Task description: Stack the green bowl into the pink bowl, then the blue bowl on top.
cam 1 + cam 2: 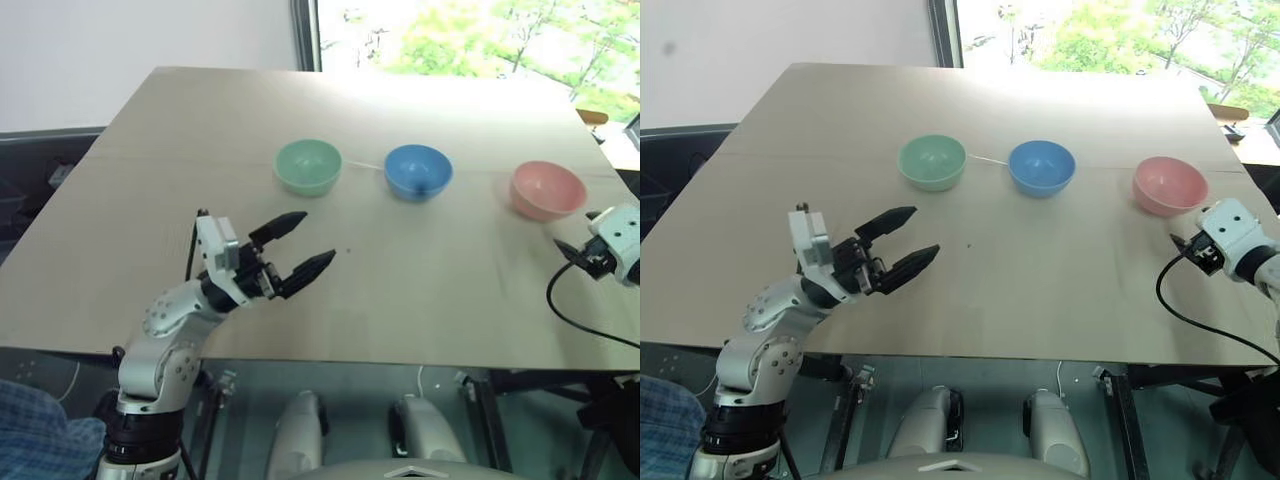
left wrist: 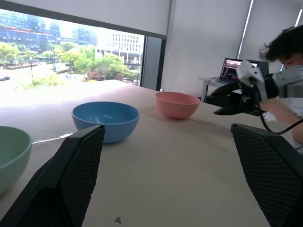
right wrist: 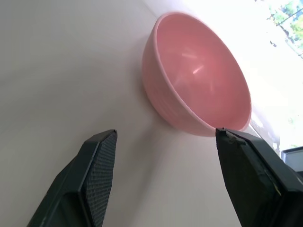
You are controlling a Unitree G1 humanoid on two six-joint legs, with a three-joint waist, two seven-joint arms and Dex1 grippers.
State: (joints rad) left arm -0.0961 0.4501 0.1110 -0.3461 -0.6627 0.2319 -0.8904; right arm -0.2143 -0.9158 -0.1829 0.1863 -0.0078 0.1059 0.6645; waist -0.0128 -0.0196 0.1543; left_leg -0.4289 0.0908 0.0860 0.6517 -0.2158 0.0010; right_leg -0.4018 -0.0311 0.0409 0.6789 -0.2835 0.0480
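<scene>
Left eye view: three bowls in a row on the far half of the pale wooden surface [image 1: 420, 290], each apart from its neighbour. The green bowl [image 1: 308, 165] on the left, the blue bowl [image 1: 418, 171] in the middle, the pink bowl [image 1: 547, 189] on the right. All upright, none stacked. Left pincer [image 1: 303, 246] above the near left part of the surface, fingers spread, nothing between them, well short of the green bowl.

Right eye view: right arm at the right edge, its white wrist just beside the pink bowl on the near side.

Left wrist view: own two fingers wide apart. A person seated beyond the right arm.

Right wrist view: right pincer [image 3: 163, 177] parted and empty, its fingers framing the pink bowl's near side; contact with the rim cannot be told.
</scene>
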